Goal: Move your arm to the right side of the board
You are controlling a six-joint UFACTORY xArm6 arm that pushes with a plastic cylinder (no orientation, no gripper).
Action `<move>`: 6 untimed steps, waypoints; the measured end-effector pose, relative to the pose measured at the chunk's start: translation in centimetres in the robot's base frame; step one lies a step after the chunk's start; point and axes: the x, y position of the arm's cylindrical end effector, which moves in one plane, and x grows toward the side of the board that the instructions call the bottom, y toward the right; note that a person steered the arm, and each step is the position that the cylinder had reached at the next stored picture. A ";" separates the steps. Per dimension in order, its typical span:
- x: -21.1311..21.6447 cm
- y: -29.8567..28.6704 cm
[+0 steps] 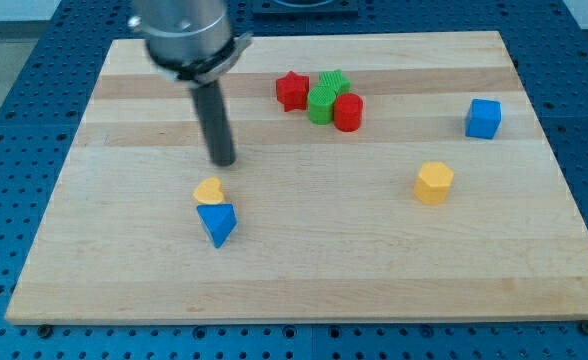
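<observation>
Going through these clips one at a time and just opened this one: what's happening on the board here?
A single arm with a dark rod is working over a wooden board. My tip sits left of centre, just above the yellow heart block, which touches the blue triangular block. The red star, two green blocks and the red cylinder are clustered at the view's top. The blue cube and the yellow block lie on the right side, where the arm is meant to go.

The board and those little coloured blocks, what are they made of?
The board looks like pale wood, glued from strips: grain lines and lighter and darker bands show. The blocks, such as the blue cube and the red star, have flat, even colour with slight sheen; painted wood or plastic, I cannot tell which.
</observation>
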 end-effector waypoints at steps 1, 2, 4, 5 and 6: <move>1.2 5.9; 5.0 10.7; 13.3 17.6; 15.5 24.3; 15.6 32.7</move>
